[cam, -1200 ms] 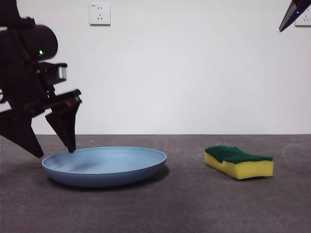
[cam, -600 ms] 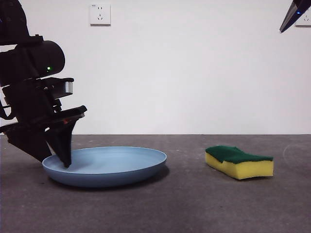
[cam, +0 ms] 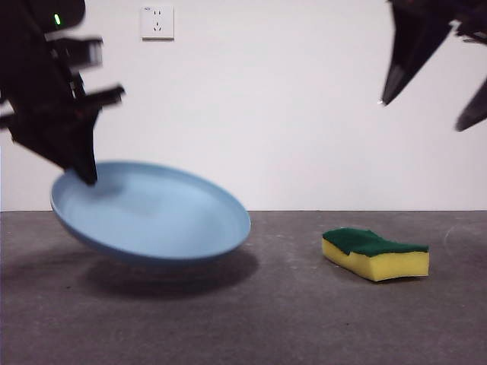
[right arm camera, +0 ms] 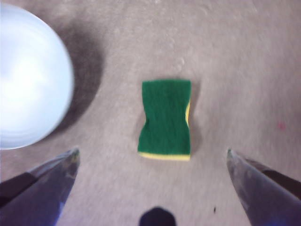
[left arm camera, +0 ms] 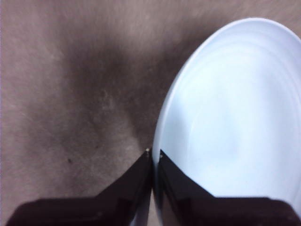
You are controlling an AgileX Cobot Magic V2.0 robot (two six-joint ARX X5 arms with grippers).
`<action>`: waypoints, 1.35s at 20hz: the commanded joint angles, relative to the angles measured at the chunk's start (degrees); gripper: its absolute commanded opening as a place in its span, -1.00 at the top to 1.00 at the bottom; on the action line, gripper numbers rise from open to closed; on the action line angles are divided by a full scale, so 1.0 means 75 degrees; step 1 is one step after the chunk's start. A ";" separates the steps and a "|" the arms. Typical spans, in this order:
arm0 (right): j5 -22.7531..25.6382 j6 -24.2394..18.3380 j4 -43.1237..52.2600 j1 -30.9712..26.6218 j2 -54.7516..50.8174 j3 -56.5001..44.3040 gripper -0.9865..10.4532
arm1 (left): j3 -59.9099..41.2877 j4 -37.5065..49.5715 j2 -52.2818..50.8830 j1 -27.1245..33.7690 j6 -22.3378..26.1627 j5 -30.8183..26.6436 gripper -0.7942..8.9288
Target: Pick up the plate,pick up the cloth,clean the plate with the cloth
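Left gripper (left arm camera: 154, 153) clamped plate (cam: 152, 217) rim, plate aloft near bench's left edge | right gripper (right arm camera: 153, 153) spread above sponge (right arm camera: 165, 119) | next: descend, grasp sponge

The plate (cam: 152, 217), at the left of the frame, is a plain pale blue, darker on its underside, and the cloth (cam: 374, 253) at the lower right is bright yellow foam under a dark green top layer. The surface (cam: 304, 319) is a mottled dark grey-brown, with a soft dark shadow beneath the plate. Both the left hand (cam: 85, 176) and the right hand (cam: 430, 114) are black against a white wall (cam: 289, 114) bearing a white socket (cam: 157, 22) at the upper left.
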 commanded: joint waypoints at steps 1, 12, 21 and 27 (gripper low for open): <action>0.0289 -0.0251 0.0061 0.0318 0.0740 0.0437 -0.10 | -0.0035 -0.0242 -0.0545 -0.0044 0.0099 0.0038 0.85; 0.0443 -0.0973 0.0796 0.0525 0.3730 0.1017 -0.10 | -0.0035 -0.0828 -0.1166 -0.0047 0.0149 0.0105 0.85; 0.0600 -0.0973 0.1052 0.0522 0.4709 0.1017 0.06 | -0.0035 -0.0839 -0.1166 -0.0079 0.0146 0.0105 0.85; 0.0612 -0.1035 0.1032 0.0522 0.4741 0.1017 0.65 | -0.0035 -0.0839 -0.1166 -0.0079 0.0146 0.0105 0.85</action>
